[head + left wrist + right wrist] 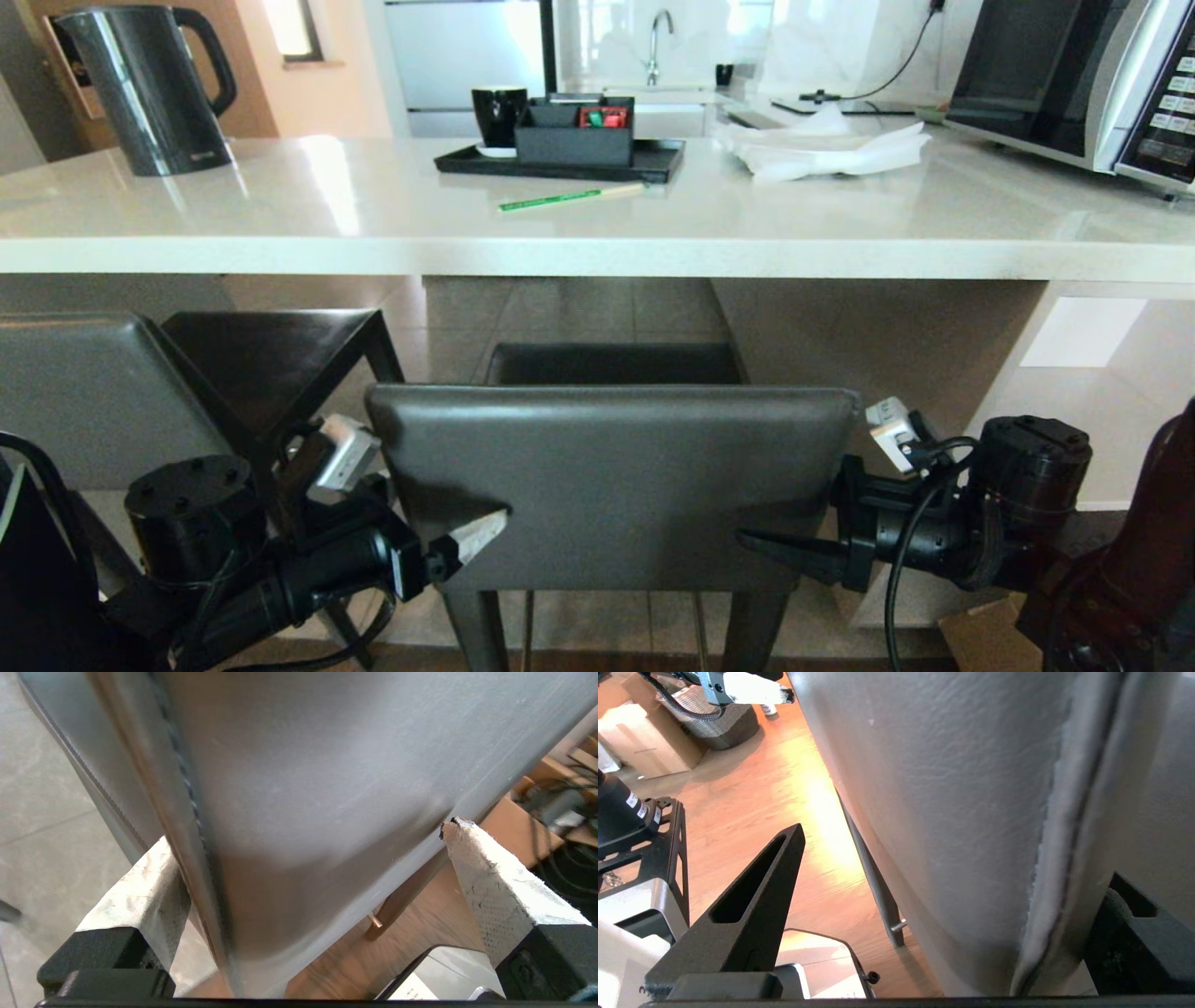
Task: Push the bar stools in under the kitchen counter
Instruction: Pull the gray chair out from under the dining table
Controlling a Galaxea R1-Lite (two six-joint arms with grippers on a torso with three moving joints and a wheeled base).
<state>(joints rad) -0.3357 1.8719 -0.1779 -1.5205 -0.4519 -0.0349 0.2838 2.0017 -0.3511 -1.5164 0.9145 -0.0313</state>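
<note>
A bar stool with a dark grey leather backrest (pixel 607 485) stands right before me, its seat (pixel 616 364) partly under the white kitchen counter (pixel 597 247). My left gripper (pixel 443 541) is open and straddles the backrest's left edge (pixel 299 788), one white finger (pixel 481 534) lying on its back face. My right gripper (pixel 794 546) is open as well and straddles the right edge (pixel 971 788), its black near finger (pixel 756 905) standing off the leather. A second bar stool (pixel 93 392) stands to the left, its seat (pixel 271 359) angled toward the counter.
On the counter are a black kettle (pixel 154 89), a black tray with a cup and box (pixel 560 159), a green pencil (pixel 560 197), white paper (pixel 822 145) and a microwave (pixel 1074 84). Cardboard boxes (pixel 644 742) sit on the wooden floor behind.
</note>
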